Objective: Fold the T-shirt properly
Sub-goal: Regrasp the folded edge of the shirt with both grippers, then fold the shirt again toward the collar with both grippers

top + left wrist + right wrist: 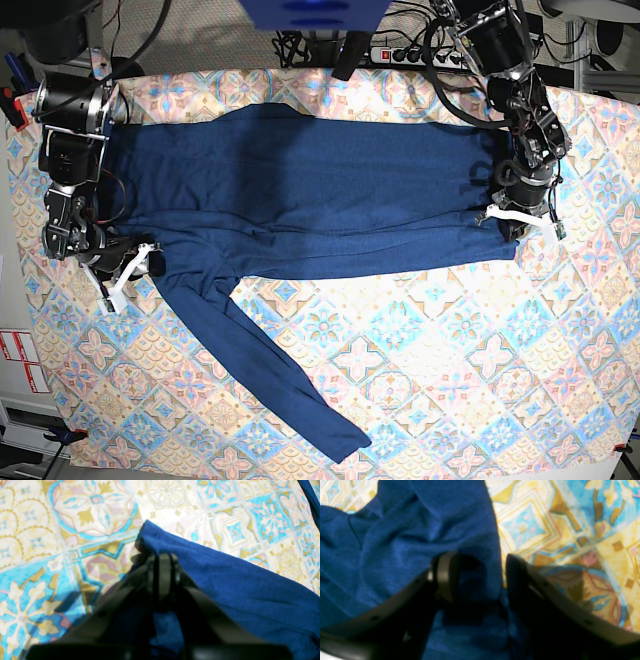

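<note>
Blurred black fingers of the right pincer fill the bottom of the right wrist view, and they are seen spread wide, with one finger over the cloth and the other over the patterned cover just past the cloth's edge. Nothing is gripped between them.

Across the table, which is covered by a tile-patterned cloth in blue, yellow and pink, the T-shirt is laid out flat with its length running side to side along the far half. It is dark navy and unprinted, and some soft creases are seen in it. One long sleeve is stretched diagonally toward the near edge of the table, well apart from both arms.

At the shirt's end on the base view's right, the left pincer is closed narrow, and a bunched edge of the T-shirt is pinched between its jaws. At the opposite end, the right pincer is set low at the shirt's corner, beside the root of the sleeve.
</note>
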Robot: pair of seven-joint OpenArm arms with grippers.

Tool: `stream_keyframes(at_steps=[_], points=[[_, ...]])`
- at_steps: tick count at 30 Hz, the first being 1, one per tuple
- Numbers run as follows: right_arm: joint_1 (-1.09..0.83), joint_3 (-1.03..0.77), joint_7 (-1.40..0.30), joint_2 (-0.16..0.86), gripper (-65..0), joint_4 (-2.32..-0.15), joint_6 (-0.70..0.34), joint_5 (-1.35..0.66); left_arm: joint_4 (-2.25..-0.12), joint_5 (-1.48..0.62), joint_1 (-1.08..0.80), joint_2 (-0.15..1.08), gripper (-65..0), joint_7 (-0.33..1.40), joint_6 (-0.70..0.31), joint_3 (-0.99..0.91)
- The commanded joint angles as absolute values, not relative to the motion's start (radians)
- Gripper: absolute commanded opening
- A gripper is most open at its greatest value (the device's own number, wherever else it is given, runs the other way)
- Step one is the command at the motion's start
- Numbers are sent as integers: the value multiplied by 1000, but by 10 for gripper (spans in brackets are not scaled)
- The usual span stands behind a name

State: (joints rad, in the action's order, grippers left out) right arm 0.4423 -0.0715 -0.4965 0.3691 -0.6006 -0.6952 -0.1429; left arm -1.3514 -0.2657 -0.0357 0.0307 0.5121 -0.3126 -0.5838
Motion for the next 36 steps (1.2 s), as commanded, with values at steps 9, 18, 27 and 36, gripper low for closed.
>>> stream_keyframes(at_steps=[9, 18, 27, 36], points=[[444, -71, -492, 383, -409, -559, -698, -159, -1369, -277, -24, 39, -650, 490, -320, -584], [424, -71, -587, 383, -631, -598, -698, -159, -1369, -277, -24, 41, -650, 490, -320, -584], [309, -137, -602, 383, -644, -918, -698, -163, -1369, -277, -24, 41, -650, 490, -320, -584], [148, -275, -754, 381, -644, -1216, -698, -165, -1371, -277, -30, 42, -650, 489, -320, -584]])
